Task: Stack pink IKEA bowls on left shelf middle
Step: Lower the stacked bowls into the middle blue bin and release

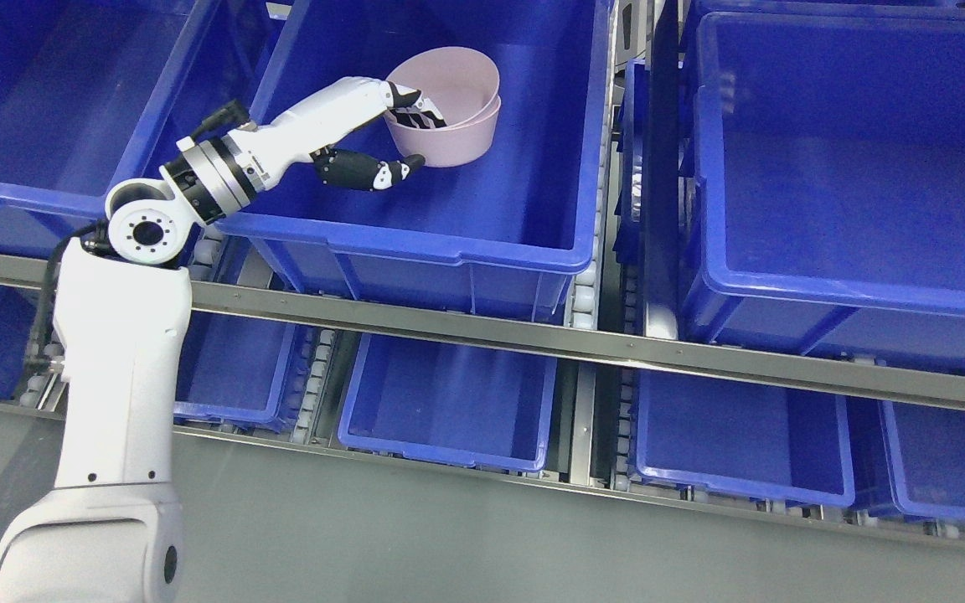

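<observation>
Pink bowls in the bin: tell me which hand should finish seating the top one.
Left. The left hand already pinches the top bowl, fingers inside its rim and thumb outside, as it sits tilted in the lower bowl. No right arm shows in the head view.

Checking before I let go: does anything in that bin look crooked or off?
The upper pink bowl sits tilted in the lower pink bowl, not nested flush. The left hand grips its near rim, fingers inside. The blue bin looks fine.

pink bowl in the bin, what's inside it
A second pink bowl sits tilted inside the lower bowl, with the left hand's fingers reaching over the rim. The lower bowl's bottom is covered.
</observation>
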Robot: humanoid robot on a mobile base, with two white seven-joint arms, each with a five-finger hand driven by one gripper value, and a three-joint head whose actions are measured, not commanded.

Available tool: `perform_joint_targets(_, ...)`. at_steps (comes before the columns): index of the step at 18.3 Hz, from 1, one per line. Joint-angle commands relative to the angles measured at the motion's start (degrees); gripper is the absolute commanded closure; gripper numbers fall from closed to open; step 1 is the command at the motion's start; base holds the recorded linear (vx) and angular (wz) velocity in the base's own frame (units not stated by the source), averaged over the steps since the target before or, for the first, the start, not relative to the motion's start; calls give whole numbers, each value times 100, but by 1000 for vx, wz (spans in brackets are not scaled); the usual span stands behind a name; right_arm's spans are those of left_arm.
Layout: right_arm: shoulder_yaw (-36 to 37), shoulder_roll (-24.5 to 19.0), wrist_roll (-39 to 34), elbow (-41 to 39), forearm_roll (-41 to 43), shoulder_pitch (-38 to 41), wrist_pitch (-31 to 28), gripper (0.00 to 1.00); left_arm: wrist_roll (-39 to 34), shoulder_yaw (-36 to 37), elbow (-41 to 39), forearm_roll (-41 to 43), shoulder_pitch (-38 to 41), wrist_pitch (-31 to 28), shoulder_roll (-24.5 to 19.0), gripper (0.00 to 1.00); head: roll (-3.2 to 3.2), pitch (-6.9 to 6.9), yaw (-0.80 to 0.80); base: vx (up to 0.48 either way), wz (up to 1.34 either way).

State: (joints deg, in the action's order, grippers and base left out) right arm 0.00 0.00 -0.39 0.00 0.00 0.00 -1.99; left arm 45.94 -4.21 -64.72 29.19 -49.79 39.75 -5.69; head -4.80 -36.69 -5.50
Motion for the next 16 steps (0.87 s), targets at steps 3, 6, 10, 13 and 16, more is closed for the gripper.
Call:
perform_joint_targets(3,62,100,4,-193,0,167,-4,0,3,44,390,-18,-198,16,218,42,0,0,0,0,0)
perform_joint_targets(6,62,100,4,-193,0,167,-4,0,11,-18,381,-9,-260,24,148,30,0,0,0,0,0)
perform_joint_targets(10,62,100,4,-193,0,167,5,0,11,-27,363,-36,-207,95,112,1,0,0,0,0,0)
perform_joint_targets(13,70,100,4,-193,0,167,5,0,11,-105,267,-44,-207,191,130,0,0,0,0,0,0)
perform_joint_targets(16,62,100,4,-193,0,167,-4,0,11,-167,275,-1,-189,235,103,0,0,0,0,0,0)
